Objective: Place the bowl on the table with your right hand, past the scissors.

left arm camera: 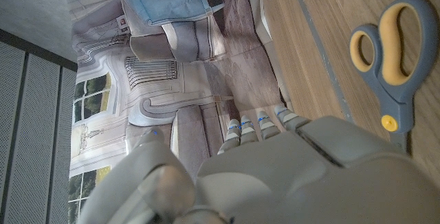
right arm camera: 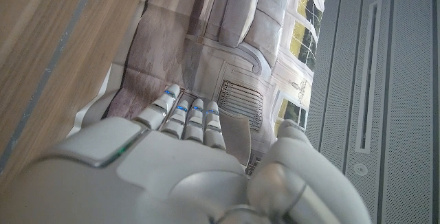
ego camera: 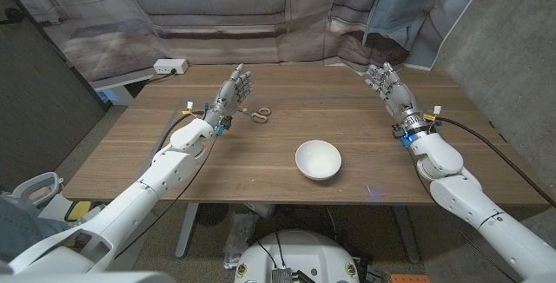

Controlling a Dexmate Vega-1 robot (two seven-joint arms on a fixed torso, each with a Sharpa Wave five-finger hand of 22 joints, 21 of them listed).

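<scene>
A white bowl (ego camera: 318, 160) stands upright on the wooden table (ego camera: 365, 127), near the front edge at the middle. Scissors (ego camera: 259, 115) with yellow-lined grey handles lie farther back and to the left; in the left wrist view the scissors (left arm camera: 388, 66) lie on the wood beside my hand. My left hand (ego camera: 231, 95) hovers edge-down just left of the scissors, fingers straight and holding nothing; its palm side shows in the left wrist view. My right hand (ego camera: 389, 86) hovers at the far right of the table, fingers extended, well apart from the bowl; its palm side shows in the right wrist view.
A white power strip (ego camera: 170, 66) sits at the table's far left corner. A printed backdrop of a sofa (ego camera: 213, 5) hangs behind the table. Cables run along both forearms. A dark panel (ego camera: 35, 109) stands to the left.
</scene>
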